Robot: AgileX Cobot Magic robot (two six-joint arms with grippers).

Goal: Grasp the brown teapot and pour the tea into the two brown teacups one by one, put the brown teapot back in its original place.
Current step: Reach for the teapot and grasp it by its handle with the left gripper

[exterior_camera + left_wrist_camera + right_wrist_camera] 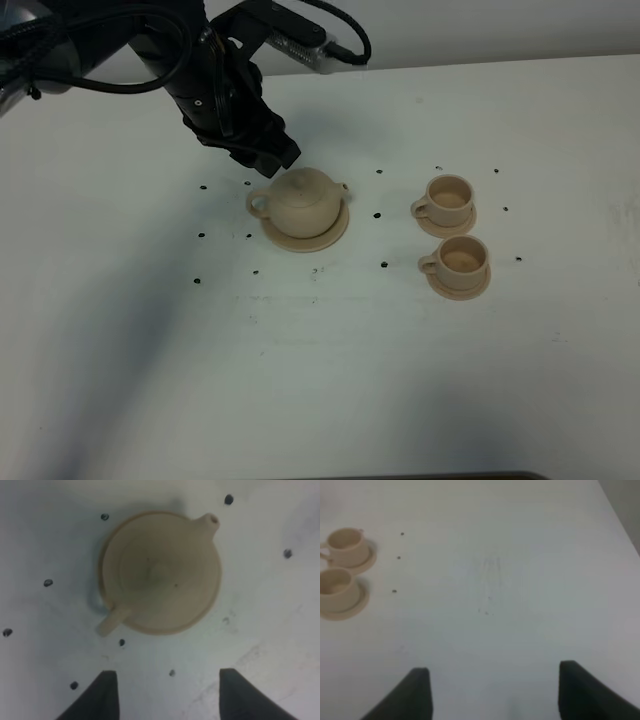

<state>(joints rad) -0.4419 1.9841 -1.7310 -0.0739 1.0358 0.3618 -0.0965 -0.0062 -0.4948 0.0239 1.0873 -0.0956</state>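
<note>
The left gripper (268, 152), jaws wide and empty, hangs just far-left of the brown teapot (305, 200), apparently above it. The teapot sits on its saucer (320, 241), handle pointing left toward this nearer arm.

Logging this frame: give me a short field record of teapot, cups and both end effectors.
teapot: brown teapot upright on its wide saucer, spout toward the cups
cups: far teacup and near teacup, upright, handles toward the teapot
left end effector: open, close to the teapot, not touching
right end effector: open, over bare table, holding nothing
stage: teapot not yet grasped
</note>
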